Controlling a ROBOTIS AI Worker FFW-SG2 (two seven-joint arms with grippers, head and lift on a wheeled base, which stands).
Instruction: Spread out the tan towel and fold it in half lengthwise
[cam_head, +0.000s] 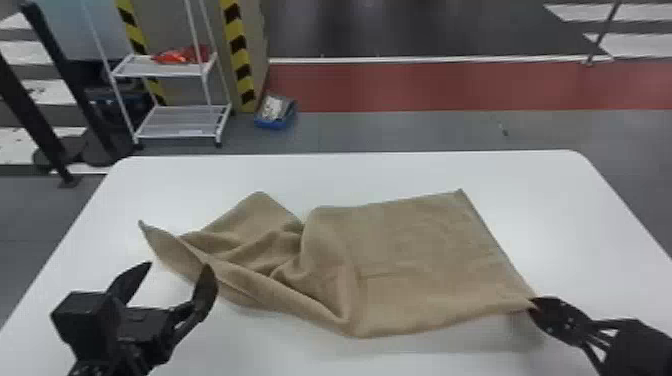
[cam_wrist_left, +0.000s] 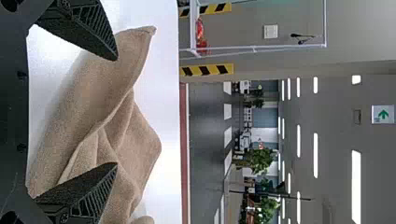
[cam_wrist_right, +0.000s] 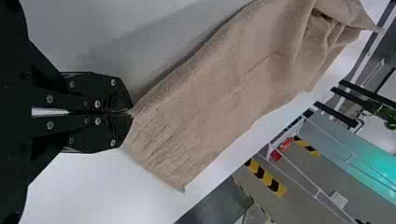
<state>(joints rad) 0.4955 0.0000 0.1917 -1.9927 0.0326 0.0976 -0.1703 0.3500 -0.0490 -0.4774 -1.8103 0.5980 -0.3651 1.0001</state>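
**Half of the Spreading Done, Bunched Left End to Open Next**

Apparently at the spreading step — too early for the fold. Lying on the white table (cam_head: 565, 200), smooth at right and crumpled at left: tan towel (cam_head: 415, 250). Pinching the near right corner (cam_head: 520, 302) with right gripper (cam_head: 534, 302), fingers pressed together on the cloth. With left gripper (cam_head: 178, 265), fingers spread beside the bunched end, nothing gripped. Next, probably, to catch the pointed left corner (cam_head: 145, 229), close on it, and pull outward — carefully, without dragging the smooth part. After flattening, to fold lengthwise.
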